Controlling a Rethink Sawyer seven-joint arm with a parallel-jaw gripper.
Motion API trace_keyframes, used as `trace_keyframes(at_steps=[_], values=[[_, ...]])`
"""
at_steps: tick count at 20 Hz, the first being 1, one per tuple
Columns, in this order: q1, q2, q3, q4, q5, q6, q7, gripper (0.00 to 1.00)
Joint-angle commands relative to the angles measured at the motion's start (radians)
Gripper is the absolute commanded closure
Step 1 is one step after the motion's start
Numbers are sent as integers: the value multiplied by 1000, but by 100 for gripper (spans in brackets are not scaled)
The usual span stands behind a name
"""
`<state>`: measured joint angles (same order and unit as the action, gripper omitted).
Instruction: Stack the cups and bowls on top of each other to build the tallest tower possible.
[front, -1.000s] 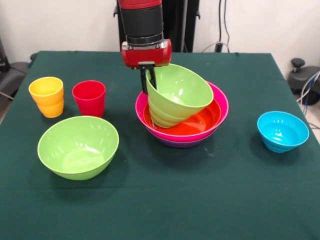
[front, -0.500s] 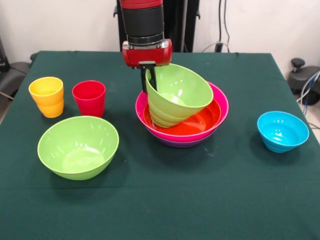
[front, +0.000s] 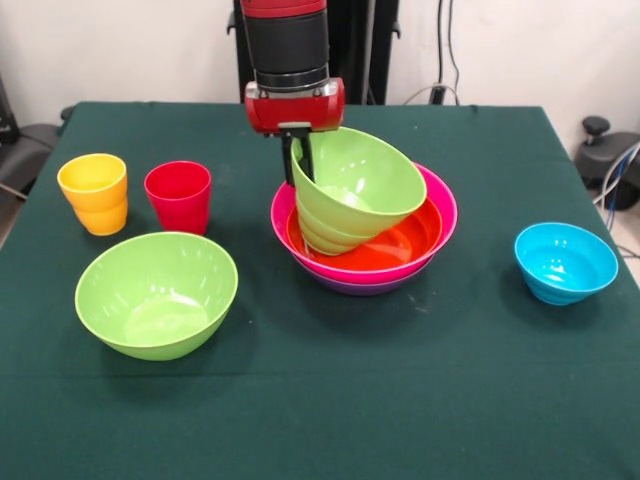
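Currently a lime green bowl (front: 360, 190) is held tilted by its rim in the gripper (front: 298, 160), jaws clamped across the bowl wall, one finger inside and one outside as far as can be made out. Its base rests in the orange bowl (front: 405, 243), which is nested in the pink bowl (front: 443, 205) over a purple bowl (front: 365, 286) barely seen beneath. A second green bowl (front: 156, 293), yellow cup (front: 94, 192), red cup (front: 178, 196) and blue bowl (front: 565, 262) are left loose on the table (front: 450, 400). If released while tilted, the bowl could be left lopsided or slid out; the nested stack could be dragged sideways by a pinched rim.
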<state>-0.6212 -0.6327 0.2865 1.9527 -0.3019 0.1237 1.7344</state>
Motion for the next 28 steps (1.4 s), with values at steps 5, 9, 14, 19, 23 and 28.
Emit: trace_keyframes(at_steps=[5, 9, 14, 19, 23, 28], values=[[47, 46, -2, -30, -64, 41, 38, 100], [52, 30, -4, -19, -63, 44, 39, 100], [59, 37, -8, -22, -63, 35, 44, 100], [56, 35, -3, -20, -60, 38, 42, 100], [46, 33, 6, -24, -58, 51, 33, 100], [46, 28, 5, -18, -54, 51, 39, 100]])
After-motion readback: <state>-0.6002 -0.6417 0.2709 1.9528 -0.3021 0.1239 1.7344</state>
